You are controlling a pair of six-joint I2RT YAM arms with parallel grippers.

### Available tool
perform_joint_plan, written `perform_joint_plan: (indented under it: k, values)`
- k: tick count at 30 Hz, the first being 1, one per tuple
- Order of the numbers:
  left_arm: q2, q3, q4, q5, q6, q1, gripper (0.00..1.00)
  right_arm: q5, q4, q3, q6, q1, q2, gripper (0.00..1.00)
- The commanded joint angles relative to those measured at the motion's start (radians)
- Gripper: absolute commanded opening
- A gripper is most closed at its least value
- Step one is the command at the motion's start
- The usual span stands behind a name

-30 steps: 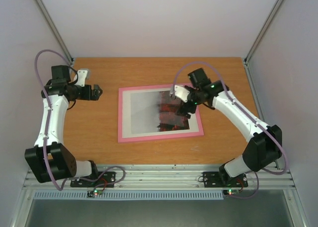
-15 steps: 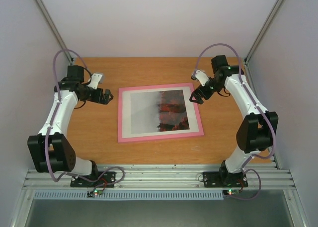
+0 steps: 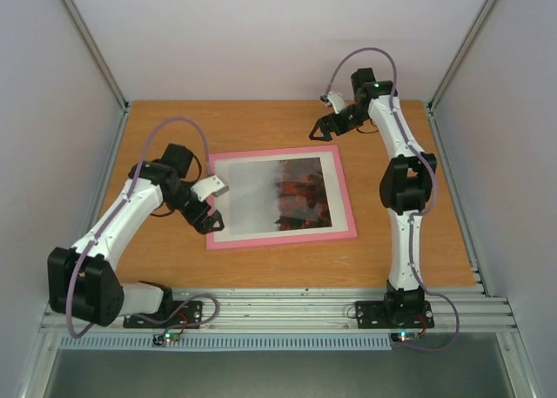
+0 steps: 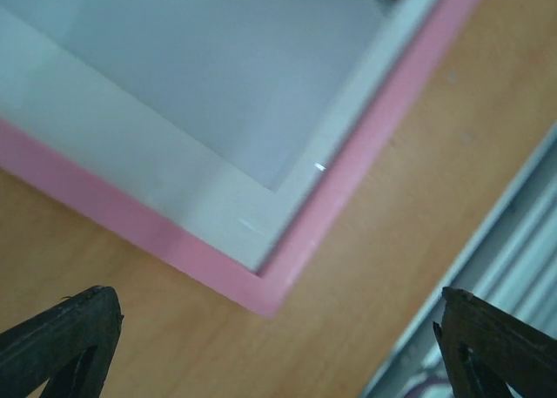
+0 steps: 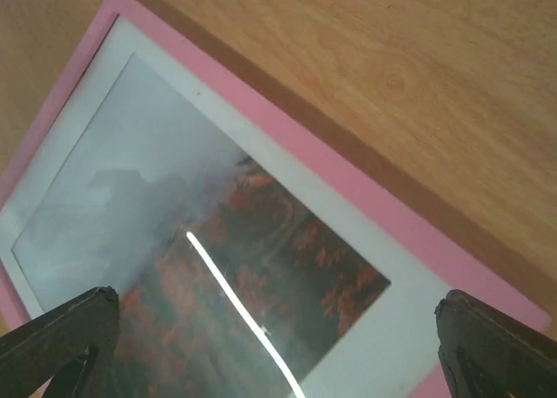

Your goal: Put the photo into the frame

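Observation:
The frame [image 3: 283, 239] with its narrow pink rim lies flat in the middle of the table. The photo [image 3: 278, 193], grey sky and red-orange trees, sits inside it within a white mat [image 3: 223, 198]. My left gripper [image 3: 211, 217] is open and empty over the frame's near-left corner. The left wrist view shows that rim corner [image 4: 261, 298] between my spread fingertips [image 4: 61, 337]. My right gripper [image 3: 318, 130] is open and empty above the frame's far-right corner. The right wrist view shows the photo [image 5: 218, 267] and rim [image 5: 348, 180] below it.
The wooden table [image 3: 174, 267] ends in a metal rail [image 3: 278, 311] at the near edge, also in the left wrist view [image 4: 513, 241]. White walls and slanted posts [image 3: 91, 50] close in the back and sides.
My left arm swung in from the far left to the frame's near-left corner. My right arm drew back from the photo's right side to beyond the frame's far-right corner.

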Motion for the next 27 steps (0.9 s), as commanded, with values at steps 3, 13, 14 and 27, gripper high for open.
perform_joint_plan:
  k: [3, 13, 14, 27]
  values:
    - [-0.12, -0.108, -0.184, 0.085, 0.217, -0.165, 0.99, -0.076, -0.083, 0.248, 0.094, 0.006, 0.203, 0.98]
    - [-0.04, -0.233, -0.144, 0.016, 0.311, -0.376, 0.94, -0.004, 0.029, 0.331, 0.156, 0.009, 0.36, 0.98]
    - [-0.021, -0.23, -0.136, 0.017, 0.31, -0.386, 0.94, 0.006, 0.051, 0.332, 0.169, 0.009, 0.371, 0.99]
    - [0.12, -0.196, -0.084, -0.036, 0.279, -0.412, 0.89, 0.055, -0.091, 0.404, 0.14, 0.02, 0.478, 0.97]
